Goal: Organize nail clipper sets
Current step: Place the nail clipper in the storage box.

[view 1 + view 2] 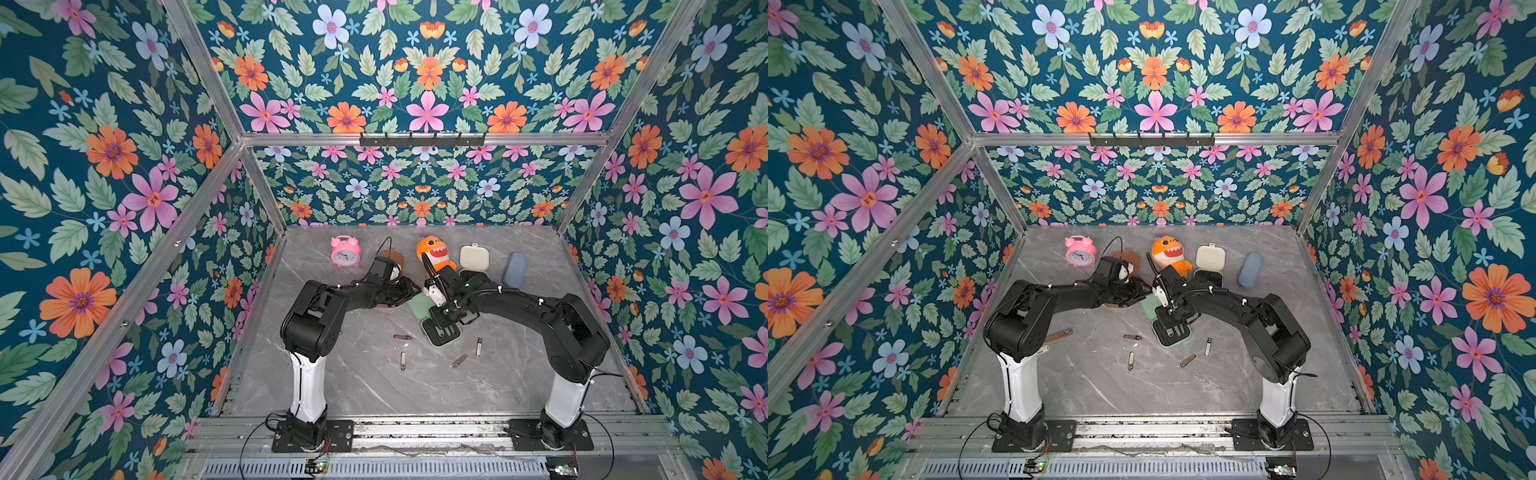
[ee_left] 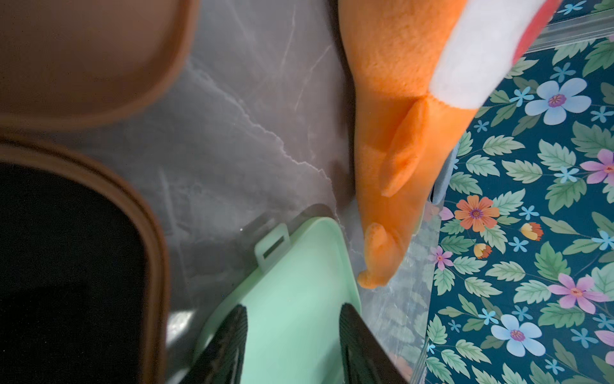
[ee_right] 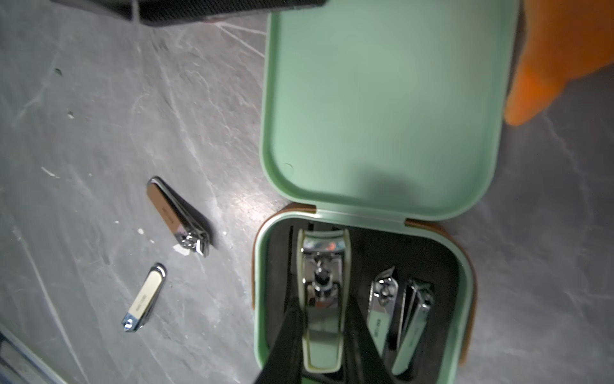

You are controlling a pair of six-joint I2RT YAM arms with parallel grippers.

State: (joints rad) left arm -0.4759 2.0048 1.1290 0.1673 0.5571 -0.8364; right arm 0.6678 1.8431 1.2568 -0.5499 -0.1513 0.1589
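Currently the mint green case (image 3: 382,109) lies open mid-table, its lid folded flat back toward the orange plush shark (image 1: 434,251). The right gripper (image 3: 324,319) is over the black insert, its fingers pinching the large green-edged clipper (image 3: 324,266), which is held up out of its slot. Two smaller clippers (image 3: 382,309) lie alongside it in the insert.

The left gripper (image 2: 292,319) is over the mint lid, fingers partly closed with the lid between them; whether they touch it cannot be told. The brown case (image 2: 156,249) is open just beside it. The cream case (image 1: 474,257) is open at the back, between the shark and the blue-grey pouch (image 1: 514,269).

A brown-topped clipper (image 3: 177,216) and a cream-topped clipper (image 3: 144,297) lie loose on the marble table (image 1: 374,395), near the mint case.
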